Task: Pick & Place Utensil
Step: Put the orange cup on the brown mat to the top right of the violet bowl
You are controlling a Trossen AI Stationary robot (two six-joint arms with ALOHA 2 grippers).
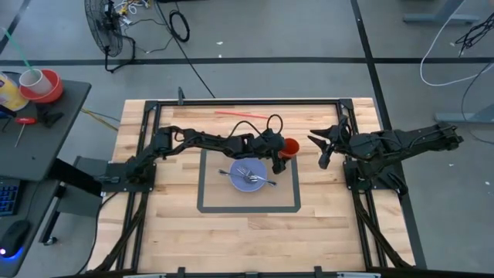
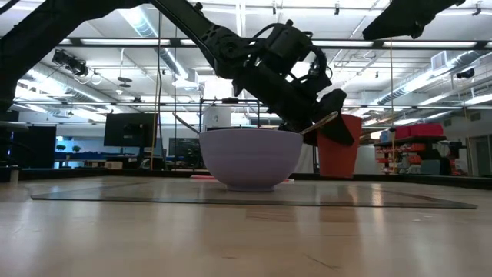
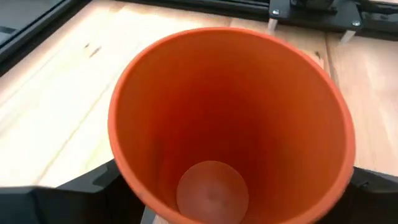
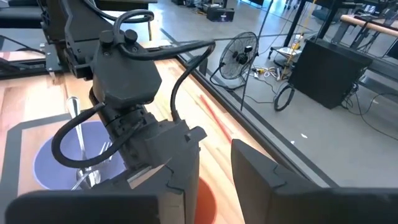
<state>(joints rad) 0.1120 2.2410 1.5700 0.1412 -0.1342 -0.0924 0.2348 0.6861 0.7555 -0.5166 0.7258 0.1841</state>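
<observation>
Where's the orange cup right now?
In the high view the orange cup stands just right of the purple bowl, at the taped rectangle's upper right corner, with the left hand at it; the left wrist view looks straight into it.

Floor: grey concrete floor (image 1: 255, 31) crossed by dark lines.
Fan: black wire-caged pedestal fan (image 1: 104, 35) beyond the table.
Cables: black coiled cable (image 1: 179, 25); white looped cable (image 1: 444, 54).
Side furniture: dark grey side table (image 1: 54, 116), left.
Ceiling: long fluorescent light strips (image 2: 430, 77).
Screen: dark monitor (image 2: 129, 129).
</observation>
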